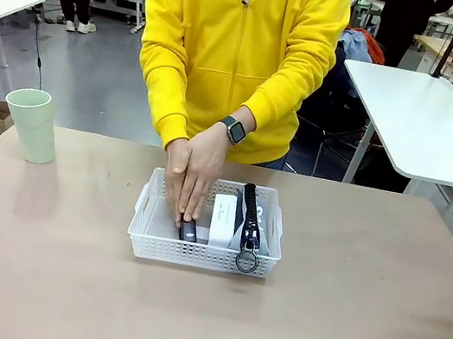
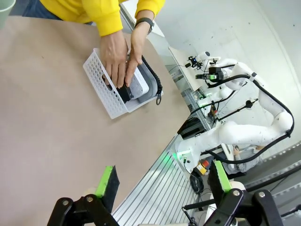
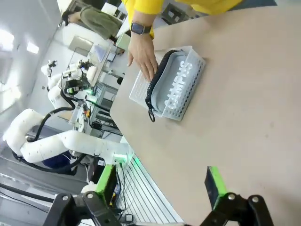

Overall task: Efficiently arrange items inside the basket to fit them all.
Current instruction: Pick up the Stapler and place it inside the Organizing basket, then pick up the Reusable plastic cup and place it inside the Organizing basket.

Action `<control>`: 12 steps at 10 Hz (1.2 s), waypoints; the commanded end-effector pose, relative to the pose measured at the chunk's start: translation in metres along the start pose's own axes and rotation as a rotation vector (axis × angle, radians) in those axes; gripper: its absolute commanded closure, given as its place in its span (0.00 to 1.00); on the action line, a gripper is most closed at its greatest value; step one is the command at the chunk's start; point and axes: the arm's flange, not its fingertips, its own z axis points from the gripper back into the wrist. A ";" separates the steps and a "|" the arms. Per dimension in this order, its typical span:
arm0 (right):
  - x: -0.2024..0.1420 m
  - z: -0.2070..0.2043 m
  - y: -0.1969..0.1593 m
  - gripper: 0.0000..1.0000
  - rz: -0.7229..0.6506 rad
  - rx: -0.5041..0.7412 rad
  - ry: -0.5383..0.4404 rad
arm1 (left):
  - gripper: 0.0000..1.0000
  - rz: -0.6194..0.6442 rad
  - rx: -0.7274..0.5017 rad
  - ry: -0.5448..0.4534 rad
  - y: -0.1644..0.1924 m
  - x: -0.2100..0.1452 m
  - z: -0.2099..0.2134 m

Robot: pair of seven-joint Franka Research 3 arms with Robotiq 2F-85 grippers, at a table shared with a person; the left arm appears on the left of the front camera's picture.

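On the table (image 1: 32,276), the stapler (image 1: 188,231) is being pressed into the basket (image 1: 142,207) by a person's hands (image 1: 193,172); the cup (image 1: 32,125) is being left outside, nearer the left gripper (image 2: 162,176) than the right gripper (image 3: 160,181), both gaping empty.

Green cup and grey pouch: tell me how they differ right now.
The pale green cup stands on the bare table, well left of the basket; the grey zip pouch sits inside the basket's right end. The cup is upright, mouth up; the pouch stands on edge, zipper uppermost, ring pull over the near rim. Shared: the person's hands hold neither.
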 end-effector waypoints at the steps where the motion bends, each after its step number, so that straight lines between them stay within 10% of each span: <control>1: 0.009 -0.005 0.025 0.00 0.033 -0.008 0.014 | 0.00 0.000 -0.014 -0.015 -0.004 0.002 -0.001; 12: 0.009 -0.005 0.025 0.00 0.033 -0.008 0.014 | 0.00 0.000 -0.014 -0.015 -0.004 0.002 -0.001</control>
